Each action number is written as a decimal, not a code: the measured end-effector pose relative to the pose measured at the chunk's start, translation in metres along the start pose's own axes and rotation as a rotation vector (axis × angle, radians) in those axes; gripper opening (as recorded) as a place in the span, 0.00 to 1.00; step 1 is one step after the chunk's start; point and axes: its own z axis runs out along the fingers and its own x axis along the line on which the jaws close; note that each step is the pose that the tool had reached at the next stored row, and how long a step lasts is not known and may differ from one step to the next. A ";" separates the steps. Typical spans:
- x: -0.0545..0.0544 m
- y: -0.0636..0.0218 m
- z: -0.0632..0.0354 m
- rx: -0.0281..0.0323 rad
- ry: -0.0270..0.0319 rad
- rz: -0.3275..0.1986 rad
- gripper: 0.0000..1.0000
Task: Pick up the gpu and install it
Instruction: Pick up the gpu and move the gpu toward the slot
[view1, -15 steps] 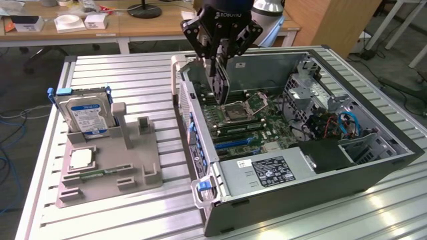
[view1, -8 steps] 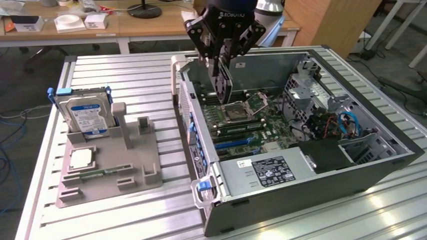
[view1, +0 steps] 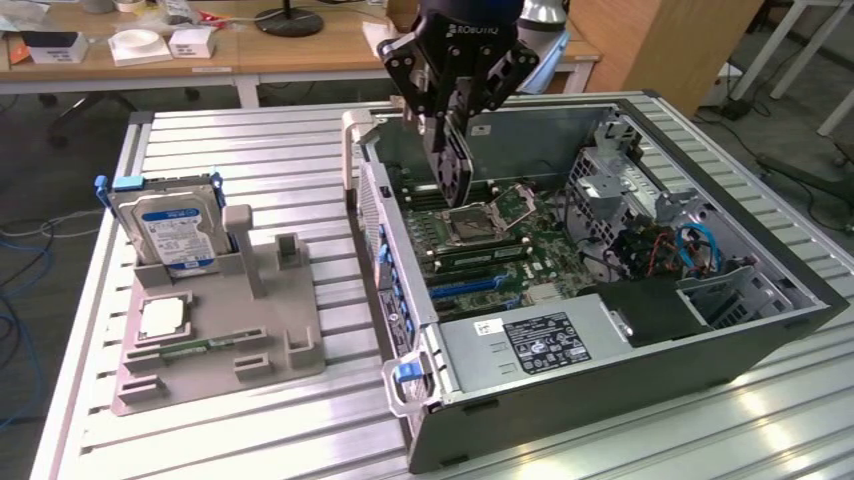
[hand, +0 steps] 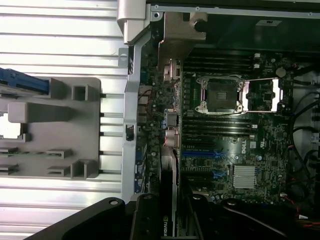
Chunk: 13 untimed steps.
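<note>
Misalignment is the principal hazard. Black multi-finger gripper (view1: 449, 118) is clamped on the upper edge of the gpu (view1: 455, 168), a thin, dark-faced rectangular card. The card hangs edge-down inside the open black-and-silver computer case (view1: 781, 310), over the green motherboard (view1: 514, 250) and near the case's rear wall. It is not seated and sits clear of the blue expansion slots (view1: 467, 285). A tilted or offset card could strike the open silver processor socket (view1: 501, 210) or neighbouring components. Its metal bracket could catch on the rear wall. A slipping grip would drop the card onto the board.
</note>
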 end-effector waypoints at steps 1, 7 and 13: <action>-0.001 0.0000 0.0000 0.0000 0.0000 0.000 0.26; -0.007 -0.0001 -0.0001 0.0001 0.0001 -0.001 0.26; -0.014 -0.0002 -0.0002 0.0001 0.0001 -0.001 0.26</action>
